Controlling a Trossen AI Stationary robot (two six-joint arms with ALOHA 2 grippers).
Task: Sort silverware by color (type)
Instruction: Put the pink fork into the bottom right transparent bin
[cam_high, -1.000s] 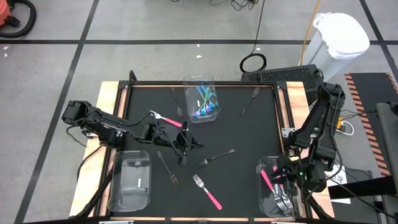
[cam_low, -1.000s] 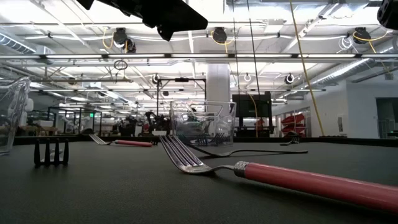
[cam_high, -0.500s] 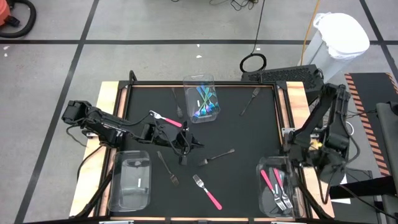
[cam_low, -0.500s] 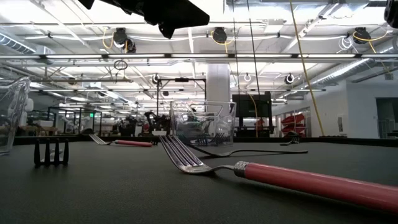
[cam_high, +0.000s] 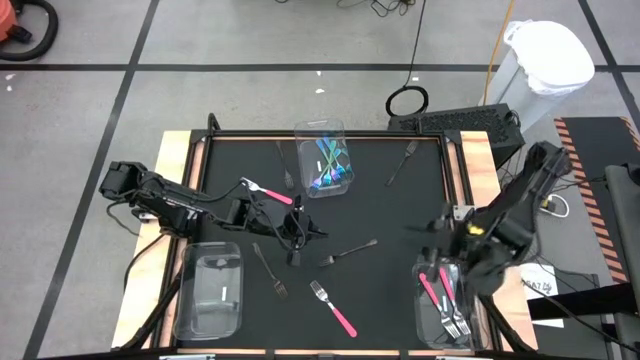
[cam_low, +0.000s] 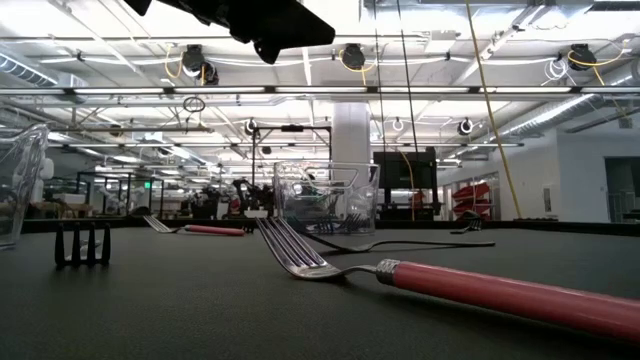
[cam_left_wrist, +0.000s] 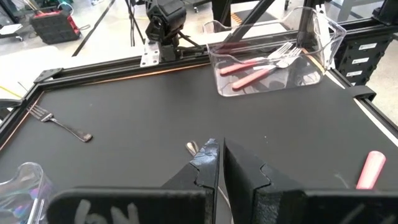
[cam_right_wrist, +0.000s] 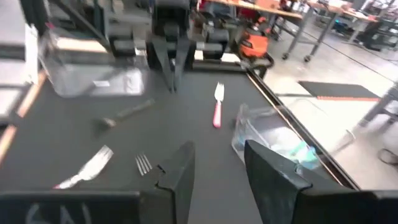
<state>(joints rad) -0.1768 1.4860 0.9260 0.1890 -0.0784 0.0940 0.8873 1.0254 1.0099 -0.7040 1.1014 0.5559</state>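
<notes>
Left gripper (cam_high: 300, 233) sits mid-table, fingers pressed together on nothing. 2 pink forks (cam_high: 432, 290) lie in the near-right bin (cam_high: 422, 325). Right gripper (cam_high: 425, 227), fingers apart and empty, has swung out of that bin toward the table's centre.

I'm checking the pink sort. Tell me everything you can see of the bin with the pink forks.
The pink bin is a clear, rigid-looking plastic tub, rectangular with rounded corners, standing upright at the table's near right corner. Inside lie pink forks with pink handles and silver heads, flat on the bottom, partly overlapping. In the left wrist view it sits on the black mat by the frame. The right hand hangs just beside it, open and empty; nothing else visibly touches it.
</notes>
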